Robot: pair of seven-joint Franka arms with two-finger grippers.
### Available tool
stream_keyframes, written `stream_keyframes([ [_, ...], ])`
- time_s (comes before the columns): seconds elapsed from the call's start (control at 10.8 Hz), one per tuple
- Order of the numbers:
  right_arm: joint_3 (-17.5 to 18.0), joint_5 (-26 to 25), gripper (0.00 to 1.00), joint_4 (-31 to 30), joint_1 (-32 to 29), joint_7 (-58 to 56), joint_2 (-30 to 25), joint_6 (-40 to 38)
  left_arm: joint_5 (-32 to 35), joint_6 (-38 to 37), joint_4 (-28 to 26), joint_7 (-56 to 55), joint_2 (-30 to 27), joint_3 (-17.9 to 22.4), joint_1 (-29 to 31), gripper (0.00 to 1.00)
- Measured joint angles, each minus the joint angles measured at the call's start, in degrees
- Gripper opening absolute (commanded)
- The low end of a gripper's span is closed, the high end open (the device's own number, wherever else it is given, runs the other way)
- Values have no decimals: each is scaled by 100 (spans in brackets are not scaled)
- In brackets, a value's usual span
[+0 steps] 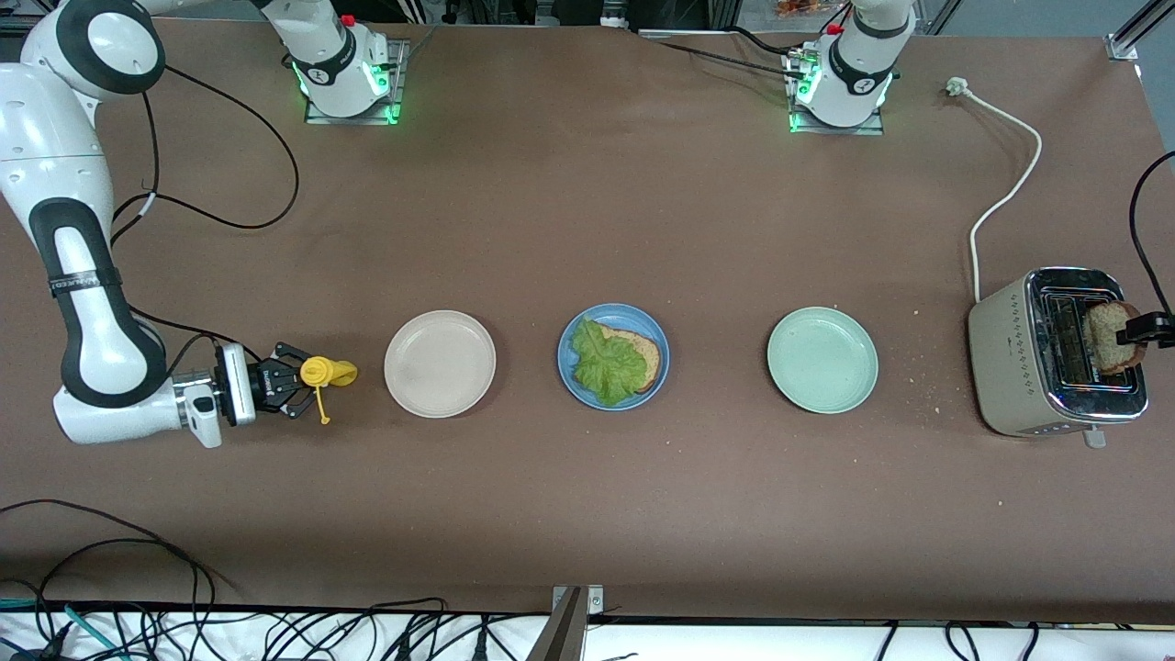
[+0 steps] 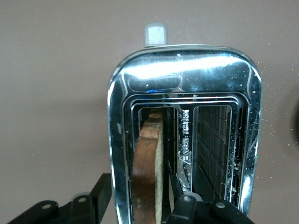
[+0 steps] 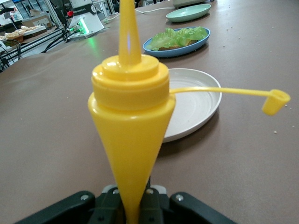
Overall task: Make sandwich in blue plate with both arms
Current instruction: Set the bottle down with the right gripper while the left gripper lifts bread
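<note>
Pretty clearly a robotics lab: two white robot arms (image 1: 83, 239) bolted to a brown-covered table (image 1: 587, 532), loose cables (image 1: 138, 588) along its edge, and metal frames (image 3: 56, 18) with equipment around.

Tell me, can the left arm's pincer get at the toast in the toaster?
Probably yes. The left pincer is already right at the toast slice sticking up out of the toaster, with a finger on each side of the slice, and nothing else blocks it.
</note>
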Motion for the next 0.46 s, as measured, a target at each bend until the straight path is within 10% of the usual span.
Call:
stream_keyframes([
  [0.28,41,21,39,15,-100,-30,140,-7,-1,-49,-2,7,82,-33,-24,2],
  [0.46,57,21,51,33,-140,-37,216,11,100,-376,30,7,79,-58,-187,0],
])
